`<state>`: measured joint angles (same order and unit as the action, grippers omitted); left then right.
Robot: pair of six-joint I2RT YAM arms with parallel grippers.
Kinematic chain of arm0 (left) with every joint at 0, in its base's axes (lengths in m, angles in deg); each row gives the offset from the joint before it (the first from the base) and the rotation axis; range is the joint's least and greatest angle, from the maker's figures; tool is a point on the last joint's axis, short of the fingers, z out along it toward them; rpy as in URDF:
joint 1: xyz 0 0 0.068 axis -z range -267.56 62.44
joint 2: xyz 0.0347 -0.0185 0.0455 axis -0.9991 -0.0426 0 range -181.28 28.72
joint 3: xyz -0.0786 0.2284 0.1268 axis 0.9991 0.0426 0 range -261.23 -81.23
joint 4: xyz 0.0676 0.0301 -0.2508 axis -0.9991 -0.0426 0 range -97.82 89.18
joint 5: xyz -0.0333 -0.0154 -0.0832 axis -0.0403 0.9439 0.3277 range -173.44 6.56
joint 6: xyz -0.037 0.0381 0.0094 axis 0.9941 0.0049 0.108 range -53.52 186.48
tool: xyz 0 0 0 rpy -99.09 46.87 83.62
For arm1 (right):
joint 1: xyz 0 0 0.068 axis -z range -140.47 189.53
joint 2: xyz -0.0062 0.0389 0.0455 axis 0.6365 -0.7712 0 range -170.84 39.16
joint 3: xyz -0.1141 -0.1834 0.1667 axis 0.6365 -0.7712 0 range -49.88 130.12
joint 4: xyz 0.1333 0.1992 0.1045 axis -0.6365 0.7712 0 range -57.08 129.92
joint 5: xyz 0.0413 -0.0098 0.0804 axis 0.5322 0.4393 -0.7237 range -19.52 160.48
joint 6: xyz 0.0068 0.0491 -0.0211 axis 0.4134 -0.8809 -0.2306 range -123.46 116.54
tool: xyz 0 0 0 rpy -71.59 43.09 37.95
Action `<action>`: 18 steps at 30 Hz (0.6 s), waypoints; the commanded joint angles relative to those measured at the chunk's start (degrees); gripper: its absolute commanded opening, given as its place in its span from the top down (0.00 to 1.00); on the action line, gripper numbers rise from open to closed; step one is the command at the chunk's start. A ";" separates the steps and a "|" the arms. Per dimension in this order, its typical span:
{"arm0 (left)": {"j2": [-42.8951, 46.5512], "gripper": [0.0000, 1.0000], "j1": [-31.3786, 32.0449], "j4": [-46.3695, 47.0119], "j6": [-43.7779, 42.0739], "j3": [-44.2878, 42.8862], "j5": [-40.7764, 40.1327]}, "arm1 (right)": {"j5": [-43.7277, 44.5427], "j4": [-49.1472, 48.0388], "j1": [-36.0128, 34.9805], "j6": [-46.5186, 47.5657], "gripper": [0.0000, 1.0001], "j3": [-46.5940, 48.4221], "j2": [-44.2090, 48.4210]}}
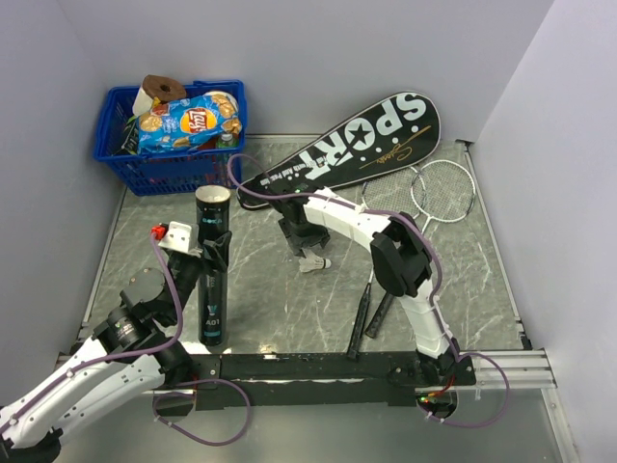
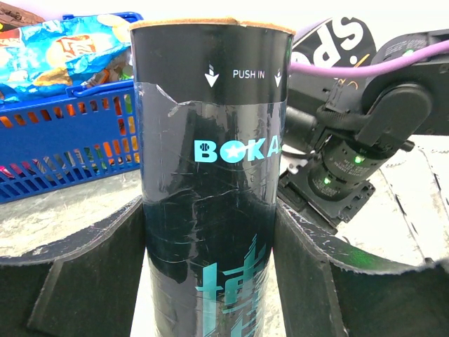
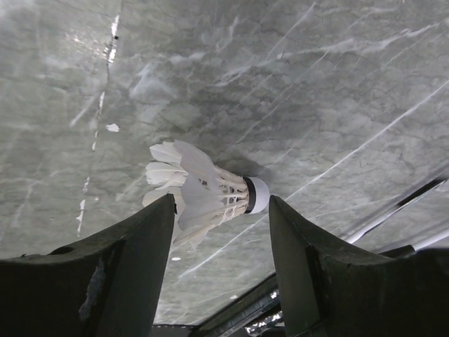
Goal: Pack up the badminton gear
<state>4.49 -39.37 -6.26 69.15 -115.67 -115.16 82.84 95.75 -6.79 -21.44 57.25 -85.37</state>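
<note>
Badminton gear: we list first the dark tube (image 1: 213, 265), standing upright on the grey marbled table (image 1: 482, 289), left of centre and lettered "BOKA" and "PUSH IN". The left gripper (image 2: 209, 210) is clamped on it, one black finger (image 2: 91, 281) pressed flat against each side of the wall. Next we list one white feather shuttlecock (image 3: 210, 189), lying on its side on the table near the centre, to the right of the tube and apart from it. The right gripper (image 3: 221, 203) hangs over it with its jaws parted and a finger (image 3: 140, 267) on each side. The feathers reach one finger, and the cork sits just short of the other, so nothing is gripped. We see two silver rackets (image 1: 443, 188) at the right. Their overlapping heads lie far and their black handles run towards the near edge, partly under the right arm. The black racket-shaped cover (image 1: 357, 145), lettered "SPORT", lies flat and slantwise at the far side, just beyond the racket heads. In the far left corner stands a blue plastic basket (image 1: 174, 174) filled with snacks, a blue crisp bag (image 1: 188, 121) uppermost.
</note>
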 commanded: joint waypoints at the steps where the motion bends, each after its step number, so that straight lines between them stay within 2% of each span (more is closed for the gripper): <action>1: 0.59 0.99 -0.55 2.62 0.84 -3.09 0.61 | 2.32 3.26 -0.69 1.36 0.41 3.61 -1.77; 7: 0.59 0.99 -0.81 2.53 1.01 -3.09 1.23 | 5.04 5.46 -0.96 1.98 0.55 4.67 -3.26; 10: 0.67 0.99 -0.90 2.62 1.01 -3.09 1.40 | 6.01 6.07 -1.13 1.98 0.72 5.02 -3.44; 11: 0.67 0.99 -0.90 2.71 1.01 -3.09 1.40 | 6.97 6.43 -1.14 1.89 0.84 5.10 -3.44; 14: 0.59 0.99 -0.99 2.62 1.01 -3.01 1.67 | 9.16 8.01 -1.40 1.46 1.00 6.33 -2.92; 18: 0.32 0.99 -0.99 2.97 1.01 -2.92 3.07 | 11.37 9.24 -1.22 0.84 1.00 6.95 -0.11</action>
<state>4.51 -40.07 -6.26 69.20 -115.76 -114.13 89.72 101.45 -7.62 -20.32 61.58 -88.28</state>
